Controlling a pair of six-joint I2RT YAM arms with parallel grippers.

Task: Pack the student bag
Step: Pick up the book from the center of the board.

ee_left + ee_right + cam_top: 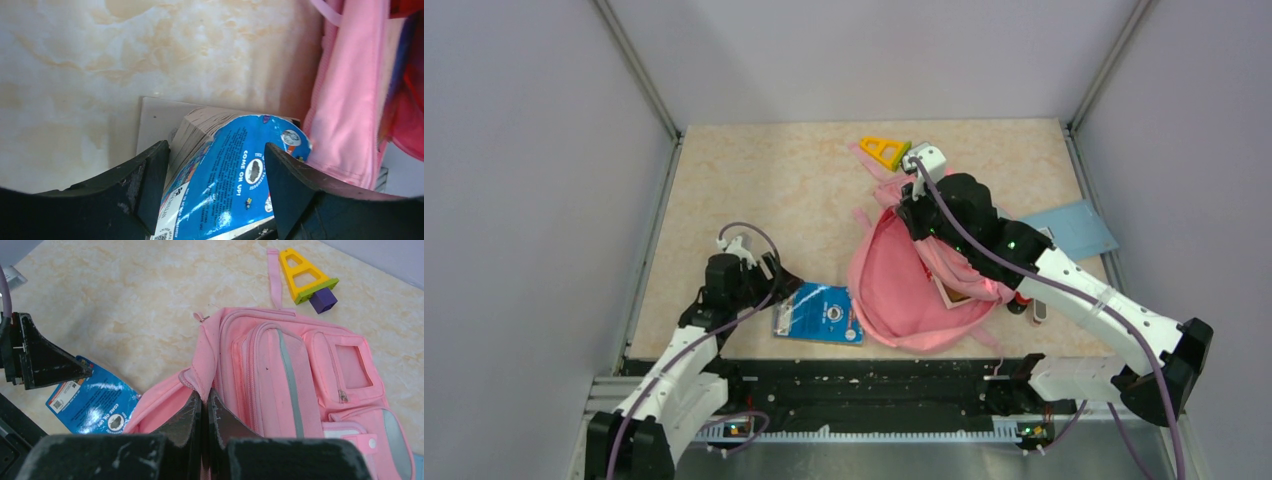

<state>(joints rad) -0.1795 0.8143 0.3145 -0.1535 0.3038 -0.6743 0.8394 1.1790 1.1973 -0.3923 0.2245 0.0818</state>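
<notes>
The right gripper (204, 396) is clamped tight on the pink bag (280, 370) rim, seemingly to keep its mouth gaping; at its near left, the left gripper (215, 150) has its jaws spread wide astride the blue book (235, 170), probably to pick it up.

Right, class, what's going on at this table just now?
The right gripper is shut on the rim of the pink student bag, holding its mouth open. The left gripper straddles a blue booklet on the table beside the bag; whether it grips it is unclear.
</notes>
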